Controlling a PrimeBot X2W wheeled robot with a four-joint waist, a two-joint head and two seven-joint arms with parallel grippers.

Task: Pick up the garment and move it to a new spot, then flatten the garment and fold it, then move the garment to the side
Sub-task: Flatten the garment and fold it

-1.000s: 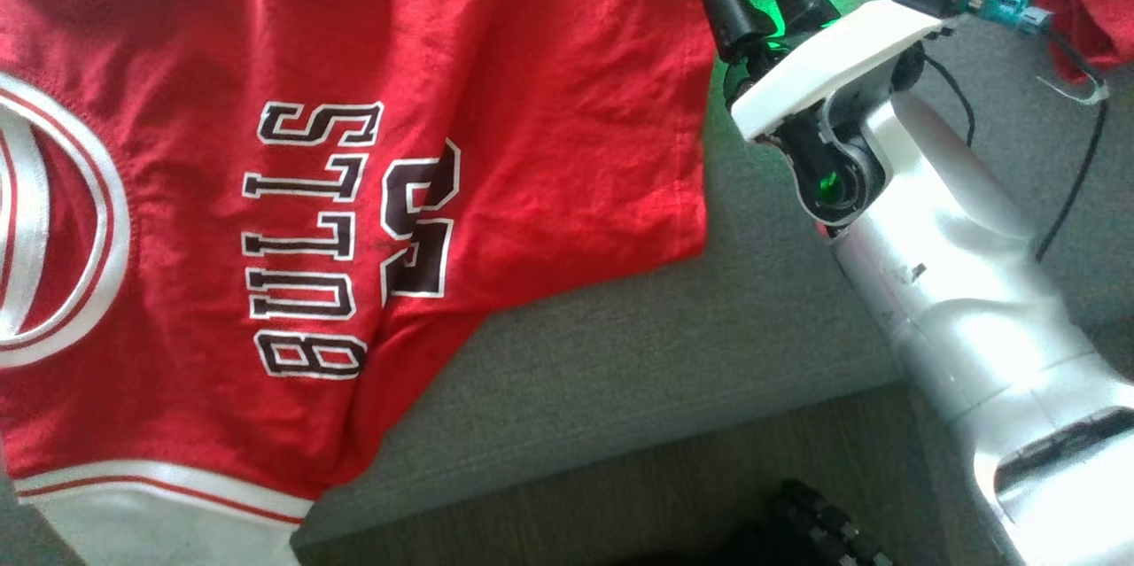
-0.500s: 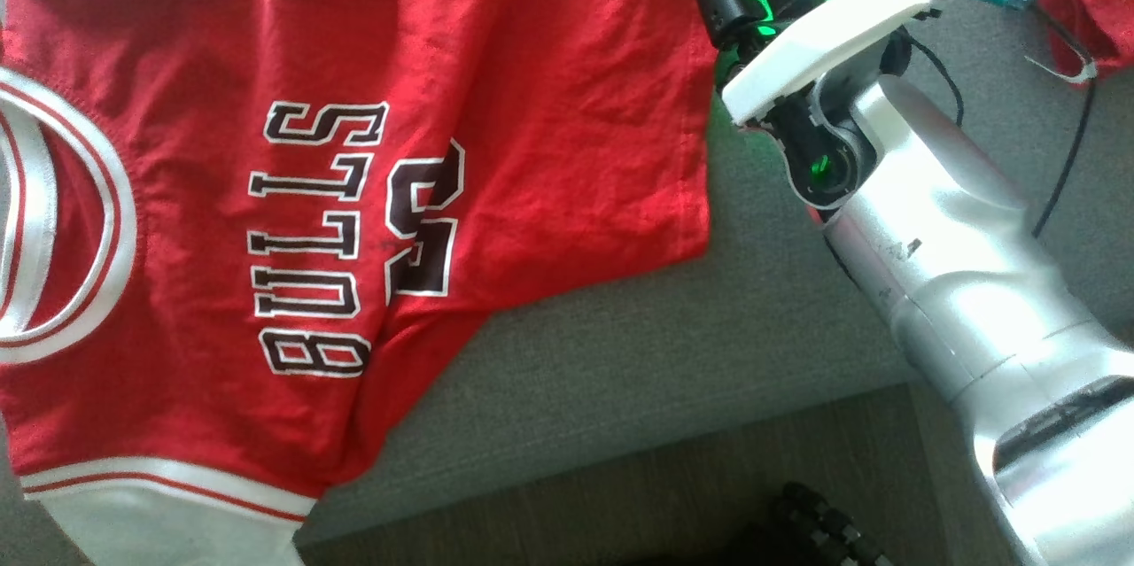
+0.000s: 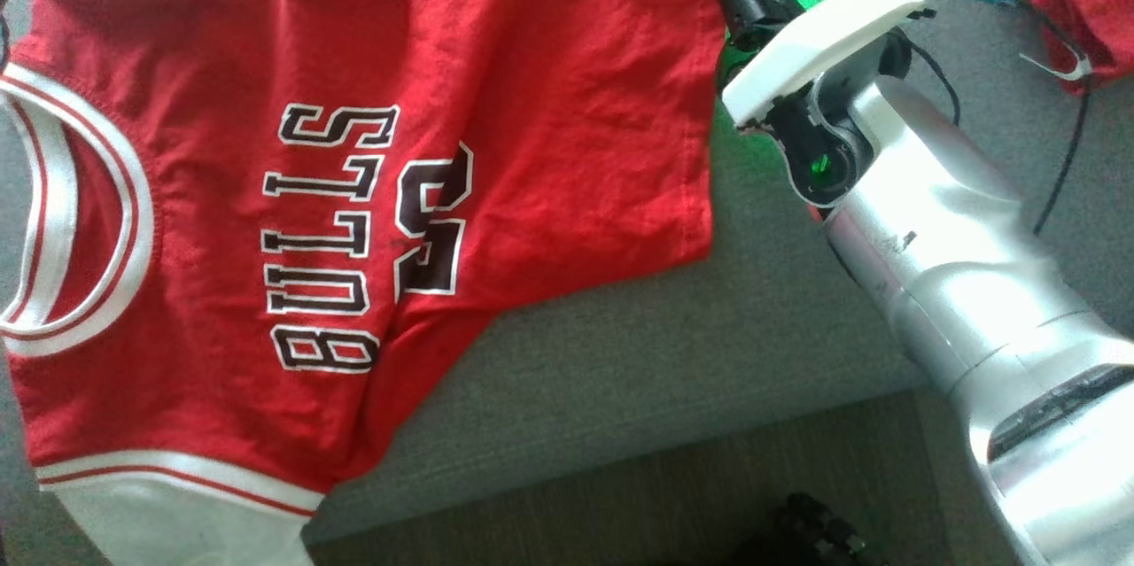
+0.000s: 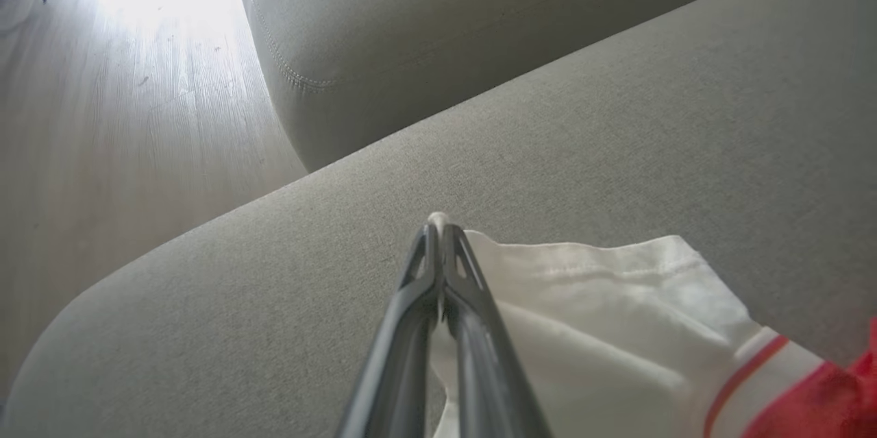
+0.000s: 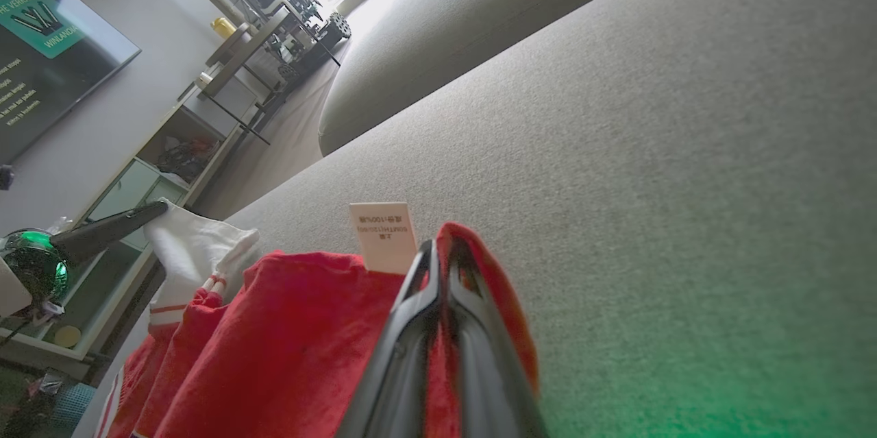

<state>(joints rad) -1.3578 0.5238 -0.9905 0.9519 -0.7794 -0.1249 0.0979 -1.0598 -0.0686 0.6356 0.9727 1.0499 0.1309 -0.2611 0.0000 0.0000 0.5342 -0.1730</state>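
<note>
The seat (image 3: 620, 371) carries the jersey (image 3: 354, 150) spread face up, one white armhole band at its front edge. My right pincer (image 5: 442, 249) is clamped on the far red hem corner beside the label (image 5: 382, 236), and my left pincer (image 4: 438, 222) pinches the far white sleeve, so I judge I can stretch the cloth flat between them.

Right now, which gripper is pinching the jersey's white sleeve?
The left gripper: shut on a white corner of the jersey. The right gripper grips red fabric beside the care label.
</note>
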